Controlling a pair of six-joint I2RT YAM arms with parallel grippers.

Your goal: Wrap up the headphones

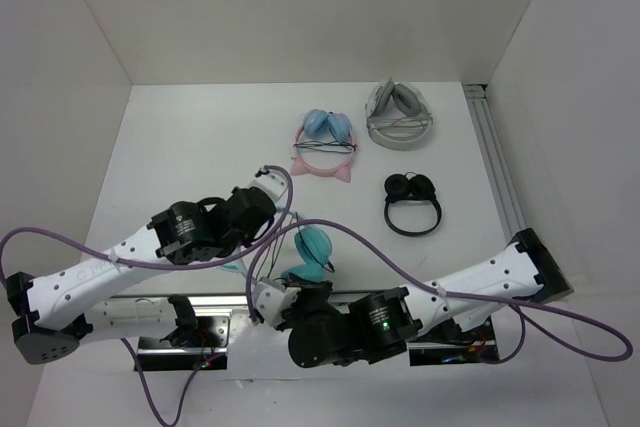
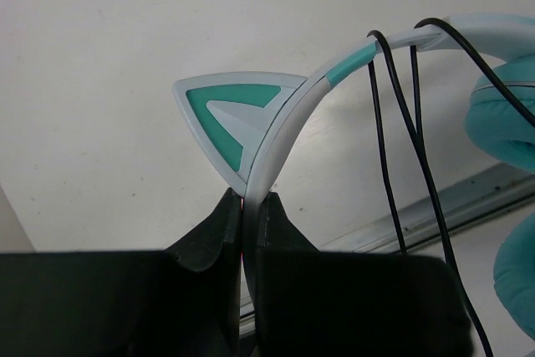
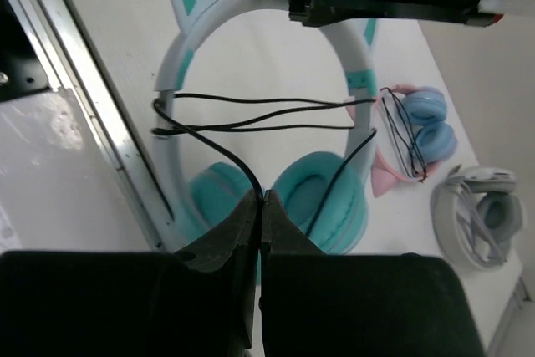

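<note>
Two holds: left gripper (image 2: 251, 206) clamps teal headband (image 2: 280, 135) beside cat ear (image 2: 226, 114); right gripper (image 3: 262, 200) pinches black cable (image 3: 251, 100). Slack would loosen wraps.

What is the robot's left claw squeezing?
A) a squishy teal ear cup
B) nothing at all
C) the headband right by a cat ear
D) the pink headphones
C: the left gripper is shut on the headphones at the white headband, just below a cat ear.

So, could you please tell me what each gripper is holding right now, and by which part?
The left gripper pinches the teal cat-ear headphones by the white headband beside a cat ear; the right gripper pinches their thin black cable.
</note>
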